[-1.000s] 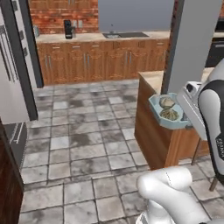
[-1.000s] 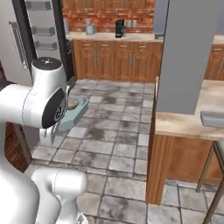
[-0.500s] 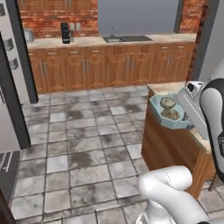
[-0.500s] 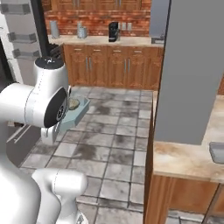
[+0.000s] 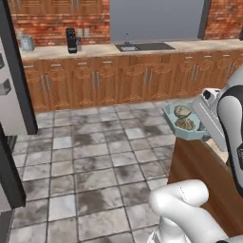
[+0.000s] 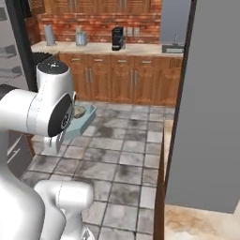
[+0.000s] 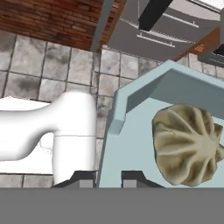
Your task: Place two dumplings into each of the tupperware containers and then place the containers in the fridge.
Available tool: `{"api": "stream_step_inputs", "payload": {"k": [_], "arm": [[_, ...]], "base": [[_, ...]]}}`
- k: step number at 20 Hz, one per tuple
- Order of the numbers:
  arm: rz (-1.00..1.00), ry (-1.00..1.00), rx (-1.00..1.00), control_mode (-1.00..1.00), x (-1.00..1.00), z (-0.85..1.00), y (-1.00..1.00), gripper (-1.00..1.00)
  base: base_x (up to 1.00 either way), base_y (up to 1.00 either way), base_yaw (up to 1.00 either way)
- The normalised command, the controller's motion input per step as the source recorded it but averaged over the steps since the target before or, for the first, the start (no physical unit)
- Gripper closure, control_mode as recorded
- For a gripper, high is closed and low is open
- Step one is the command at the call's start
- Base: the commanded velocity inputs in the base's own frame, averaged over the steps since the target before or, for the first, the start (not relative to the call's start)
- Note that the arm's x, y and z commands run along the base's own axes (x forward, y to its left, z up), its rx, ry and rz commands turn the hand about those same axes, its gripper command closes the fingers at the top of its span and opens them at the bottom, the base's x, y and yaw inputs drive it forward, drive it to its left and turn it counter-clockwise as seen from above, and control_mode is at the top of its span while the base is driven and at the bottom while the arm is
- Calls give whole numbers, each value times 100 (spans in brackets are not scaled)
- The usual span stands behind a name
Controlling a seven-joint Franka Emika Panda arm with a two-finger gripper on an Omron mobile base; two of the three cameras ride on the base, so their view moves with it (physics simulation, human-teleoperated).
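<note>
Hand view shows the gripper (image 7: 108, 177) clamped on the near rim of the pale teal tupperware container (image 7: 131, 144), one dark tip on each side of the wall at six o'clock. One creased dumpling (image 7: 188, 144) lies inside at three o'clock. In the left base view the container (image 5: 186, 134) rides in the air off the wooden counter (image 5: 209, 166), carrying two dumplings (image 5: 183, 112), at about two o'clock. It looks a light, stiff plastic tub, probably slick, and held by one edge it may sag or pivot. The dumplings sit loose and soft, so they could roll if it tilts. Keeping the tub level seems the safe course.
</note>
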Motion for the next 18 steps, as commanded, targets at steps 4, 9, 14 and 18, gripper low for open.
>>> {"api": "stream_step_inputs", "payload": {"k": [4, 9, 14, 18], "arm": [[0, 0, 0, 100, 0, 0, 0, 100], [0, 0, 0, 100, 0, 0, 0, 100], [0, 0, 0, 100, 0, 0, 0, 100], [0, 0, 0, 100, 0, 0, 0, 100]], "base": [[100, 8, 1], [93, 4, 24], [57, -1, 62], [47, -7, 75]]}}
